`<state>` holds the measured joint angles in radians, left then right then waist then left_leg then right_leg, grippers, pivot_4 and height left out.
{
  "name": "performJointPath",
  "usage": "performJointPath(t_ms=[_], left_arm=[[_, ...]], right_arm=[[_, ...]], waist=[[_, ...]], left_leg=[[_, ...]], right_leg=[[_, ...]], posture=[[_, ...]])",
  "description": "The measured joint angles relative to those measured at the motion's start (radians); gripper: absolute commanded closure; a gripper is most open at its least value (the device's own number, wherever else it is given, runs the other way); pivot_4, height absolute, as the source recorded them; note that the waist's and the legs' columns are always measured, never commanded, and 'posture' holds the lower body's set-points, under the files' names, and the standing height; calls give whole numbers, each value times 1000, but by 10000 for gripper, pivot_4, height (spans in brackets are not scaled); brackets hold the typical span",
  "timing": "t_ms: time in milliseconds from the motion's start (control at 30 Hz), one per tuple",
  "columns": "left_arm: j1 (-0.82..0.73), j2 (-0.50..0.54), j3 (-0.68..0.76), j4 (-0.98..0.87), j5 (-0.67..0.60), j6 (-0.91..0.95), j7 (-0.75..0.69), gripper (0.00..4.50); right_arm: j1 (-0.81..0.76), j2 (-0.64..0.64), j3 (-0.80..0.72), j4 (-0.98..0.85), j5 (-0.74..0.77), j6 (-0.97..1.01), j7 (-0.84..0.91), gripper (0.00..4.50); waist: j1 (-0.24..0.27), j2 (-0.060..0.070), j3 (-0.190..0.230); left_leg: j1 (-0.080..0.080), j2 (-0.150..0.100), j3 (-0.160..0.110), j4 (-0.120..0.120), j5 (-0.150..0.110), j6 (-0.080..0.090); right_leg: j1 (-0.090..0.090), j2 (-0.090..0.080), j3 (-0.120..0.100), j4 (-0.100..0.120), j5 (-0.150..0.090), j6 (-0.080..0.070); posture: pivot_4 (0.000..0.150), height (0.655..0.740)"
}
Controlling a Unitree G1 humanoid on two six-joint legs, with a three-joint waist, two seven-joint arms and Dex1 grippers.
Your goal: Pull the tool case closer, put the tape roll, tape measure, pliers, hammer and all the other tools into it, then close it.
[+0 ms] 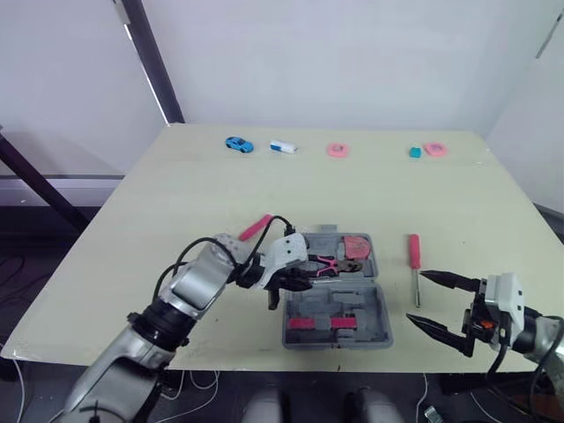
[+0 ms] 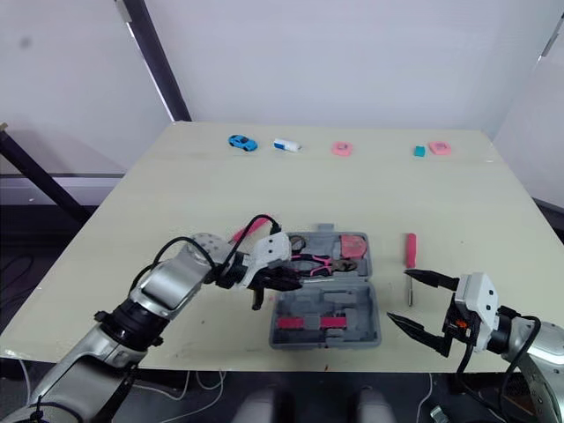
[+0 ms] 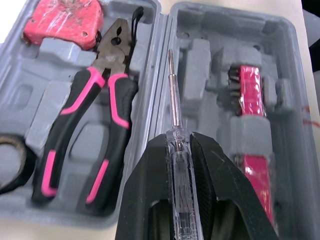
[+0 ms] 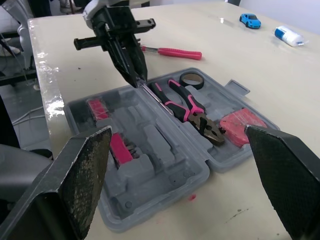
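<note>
The grey tool case point(image 1: 384, 304) lies open near the table's front edge. In it lie the pink-and-black pliers point(image 3: 100, 115), a red tape measure point(image 3: 65, 17), a black tape roll point(image 3: 10, 165) and a red bit holder point(image 3: 250, 100). My left gripper point(image 1: 300, 270) hovers over the case's hinge, shut on a clear-handled screwdriver point(image 3: 176, 150) whose tip points into the case. A red-handled screwdriver point(image 1: 413, 251) rests on the table right of the case, and a red-handled hammer left of it. My right gripper point(image 1: 419, 298) stands open beside the case's right side, holding nothing.
Along the table's far edge sit a blue toy car point(image 1: 238, 144), a white object point(image 1: 282, 146), two pink pieces point(image 1: 337, 150) point(image 1: 434, 149) and a small teal block point(image 1: 414, 152). The case lies close to the front edge.
</note>
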<state>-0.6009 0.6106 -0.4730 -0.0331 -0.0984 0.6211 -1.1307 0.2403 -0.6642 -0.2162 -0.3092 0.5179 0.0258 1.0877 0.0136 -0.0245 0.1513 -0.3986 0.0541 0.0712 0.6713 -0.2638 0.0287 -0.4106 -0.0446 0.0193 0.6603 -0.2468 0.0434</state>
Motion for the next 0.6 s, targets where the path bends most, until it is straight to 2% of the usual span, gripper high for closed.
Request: performJointPath(t_ms=[367, 600], left_arm=[[-73, -95, -86, 154, 60, -2, -22, 44269], [-106, -144, -91, 225, 91, -32, -41, 44269]], right_arm=[[-13, -19, -23, 25, 1, -7, 7, 0], [-14, -37, -28, 35, 10, -5, 38, 0]], waist=[[0, 0, 0], [0, 0, 0]], left_leg=[[0, 0, -1, 0, 0, 0], [0, 0, -1, 0, 0, 0]], right_leg=[[0, 1, 0, 0, 0, 0], [0, 1, 0, 0, 0, 1]], posture=[[1500, 7400], [1500, 7400]])
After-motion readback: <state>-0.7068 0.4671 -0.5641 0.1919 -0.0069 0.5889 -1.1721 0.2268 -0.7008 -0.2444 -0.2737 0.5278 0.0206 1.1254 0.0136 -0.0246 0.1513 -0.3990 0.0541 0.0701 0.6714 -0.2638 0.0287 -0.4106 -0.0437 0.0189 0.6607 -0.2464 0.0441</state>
